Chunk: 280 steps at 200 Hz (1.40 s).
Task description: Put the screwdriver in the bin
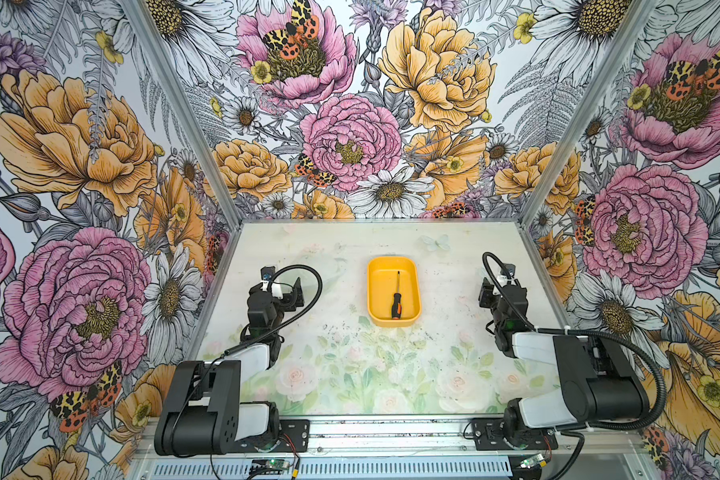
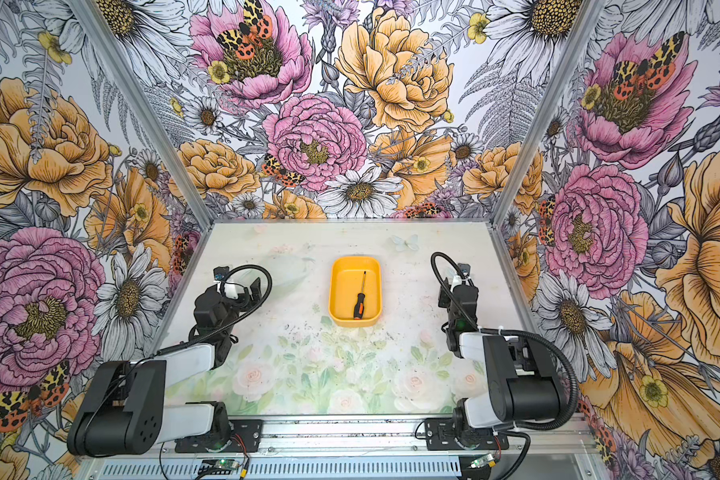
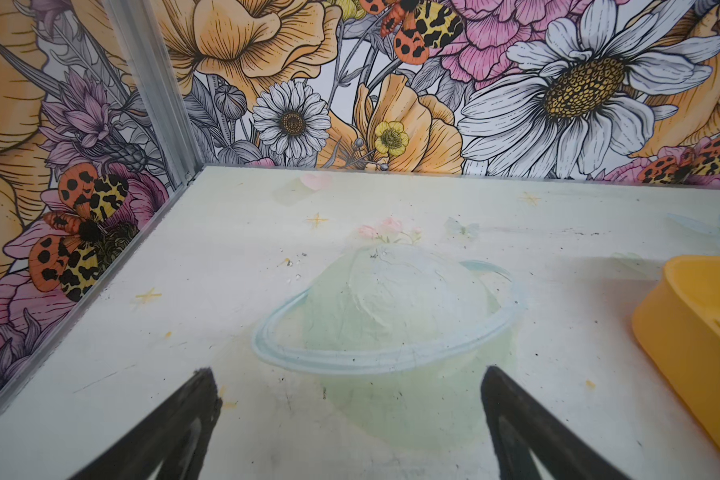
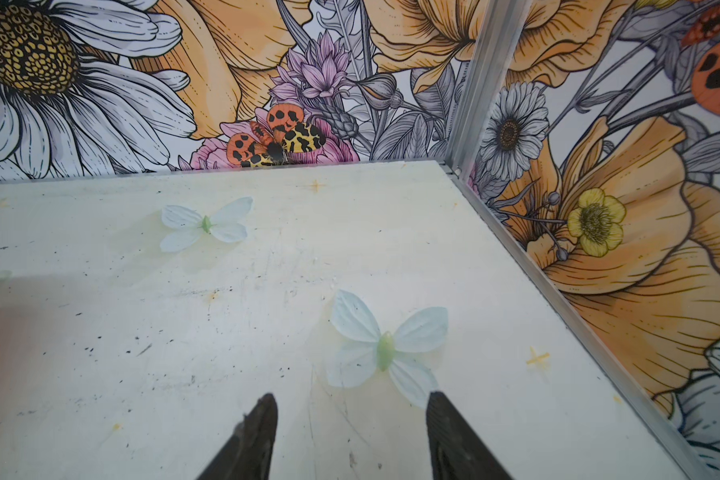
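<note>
Left gripper point(image 3: 350, 374), in its wrist view, stands apart and empty over the scuffed tabletop point(image 3: 225, 291), the glossy yellow bin point(image 3: 682, 332) nearby. Right gripper point(image 4: 350, 398), in its wrist view, is likewise apart, empty. In both top views the slim screwdriver point(image 1: 396, 300) lies flat inside the rounded bin: task apparently done, no further move looks needed.

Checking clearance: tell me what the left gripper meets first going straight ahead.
Probably the floral back wall, though tilt is unclear: the left gripper points across bare table, the bin lying aside.
</note>
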Tool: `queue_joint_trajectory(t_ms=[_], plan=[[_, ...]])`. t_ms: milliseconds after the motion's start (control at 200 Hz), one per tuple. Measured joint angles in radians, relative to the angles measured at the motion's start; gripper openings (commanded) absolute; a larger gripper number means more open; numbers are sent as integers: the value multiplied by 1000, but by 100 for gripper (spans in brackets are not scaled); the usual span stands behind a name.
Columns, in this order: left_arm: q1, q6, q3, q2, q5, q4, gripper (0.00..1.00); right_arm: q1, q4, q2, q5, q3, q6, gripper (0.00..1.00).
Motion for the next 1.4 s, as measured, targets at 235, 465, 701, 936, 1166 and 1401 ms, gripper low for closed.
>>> queue_joint_trajectory(t_ms=[235, 465, 701, 936, 1166, 1401], plan=[[4, 0, -22, 71, 11, 166, 99, 0, 44, 43, -10, 0, -15, 58], [7, 0, -33, 200, 13, 296, 99, 0, 60, 43, -10, 0, -16, 59], [35, -5, 45, 236, 26, 228, 99, 0, 68, 43, -10, 0, -16, 61], [52, -12, 57, 235, 34, 211, 99, 0, 72, 43, -10, 0, -21, 83], [51, -12, 57, 235, 37, 208, 99, 0, 76, 43, -11, 0, -22, 100], [51, -12, 57, 235, 37, 206, 99, 0, 77, 43, -10, 0, -22, 99]])
